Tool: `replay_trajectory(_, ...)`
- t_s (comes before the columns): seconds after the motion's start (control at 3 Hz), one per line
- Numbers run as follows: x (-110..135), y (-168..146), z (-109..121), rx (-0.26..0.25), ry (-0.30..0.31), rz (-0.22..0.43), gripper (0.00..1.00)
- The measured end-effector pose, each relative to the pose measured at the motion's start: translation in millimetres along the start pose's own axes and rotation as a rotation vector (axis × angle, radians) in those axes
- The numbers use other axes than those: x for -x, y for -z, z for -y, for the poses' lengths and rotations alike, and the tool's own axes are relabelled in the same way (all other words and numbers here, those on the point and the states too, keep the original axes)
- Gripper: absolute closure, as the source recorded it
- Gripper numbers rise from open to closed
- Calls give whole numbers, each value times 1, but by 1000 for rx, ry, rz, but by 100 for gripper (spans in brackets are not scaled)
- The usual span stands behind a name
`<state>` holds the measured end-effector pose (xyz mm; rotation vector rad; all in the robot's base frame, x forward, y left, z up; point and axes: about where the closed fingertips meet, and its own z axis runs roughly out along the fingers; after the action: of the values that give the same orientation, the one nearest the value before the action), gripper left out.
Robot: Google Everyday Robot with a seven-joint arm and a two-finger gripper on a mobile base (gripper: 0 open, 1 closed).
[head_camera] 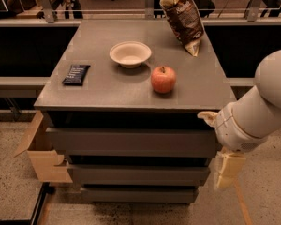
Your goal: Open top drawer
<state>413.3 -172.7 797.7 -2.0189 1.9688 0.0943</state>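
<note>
The top drawer [131, 142], directly beneath the table [107, 90] top, has a plain handleless front, so your end effector [221, 146] at its right corner, open and holding nothing, may slip off or jolt the apple [163, 78] rolling.

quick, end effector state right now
End effector: open, holding nothing, beside the right end of the top drawer.
</note>
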Motion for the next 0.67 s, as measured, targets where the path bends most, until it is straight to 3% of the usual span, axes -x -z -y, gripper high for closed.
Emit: replay_trajectory(0.67,-7,-35,10,-8,55,-38,0)
